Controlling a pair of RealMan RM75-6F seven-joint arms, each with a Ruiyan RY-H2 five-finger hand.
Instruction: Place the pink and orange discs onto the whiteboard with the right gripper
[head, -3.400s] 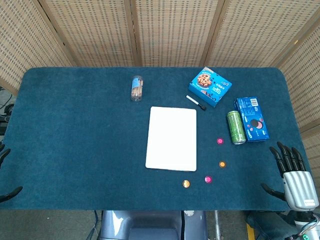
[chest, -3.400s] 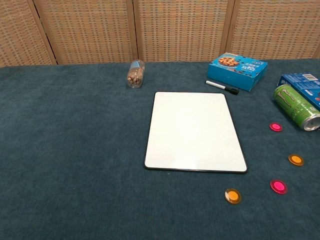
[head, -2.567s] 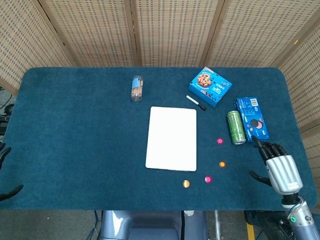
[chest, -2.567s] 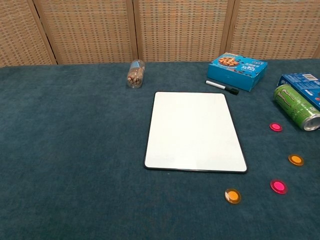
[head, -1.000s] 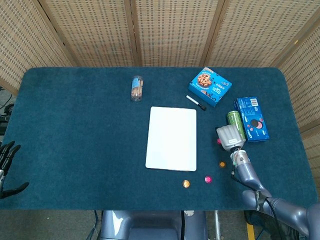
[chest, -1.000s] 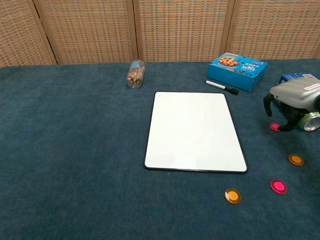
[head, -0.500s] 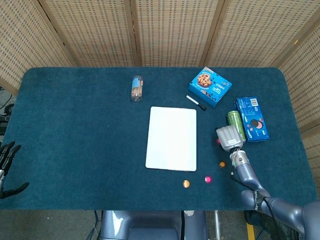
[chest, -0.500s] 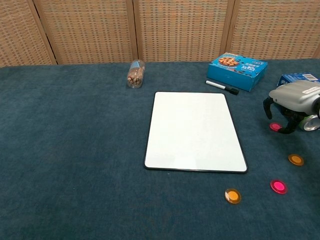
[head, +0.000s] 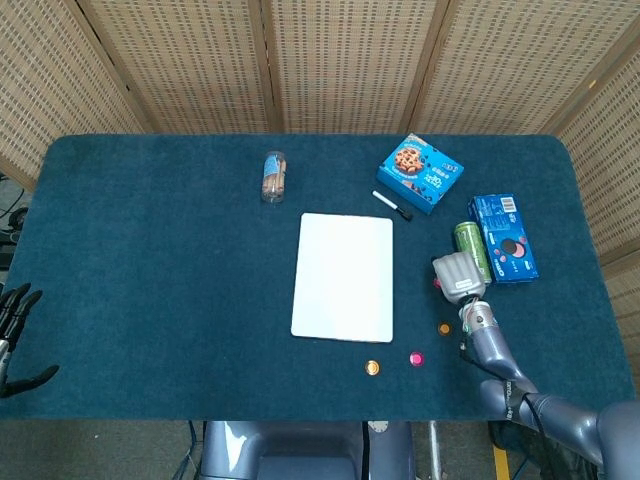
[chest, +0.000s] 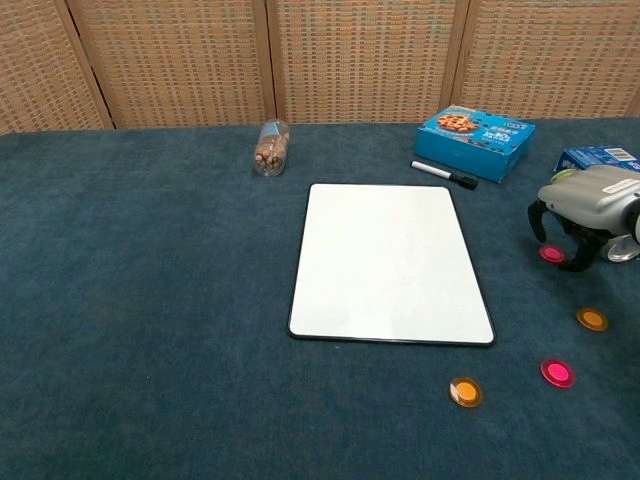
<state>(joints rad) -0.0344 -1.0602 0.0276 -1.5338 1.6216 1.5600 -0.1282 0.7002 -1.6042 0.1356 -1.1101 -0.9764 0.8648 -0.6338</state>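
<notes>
Four discs, none on the whiteboard (chest: 388, 262) at frame centre yet. Left hand (head: 12, 335), far left edge, is empty with fingers spread. Lower centre-right: orange disc (chest: 465, 391), pink disc (chest: 557, 373), second orange disc (chest: 592, 319). Right hand (chest: 580, 218), right edge, arches over the upper pink disc (chest: 551, 254), fingers curled, nothing held. You could nudge the flat disc away, or bump the green can (head: 470, 247) just behind.
</notes>
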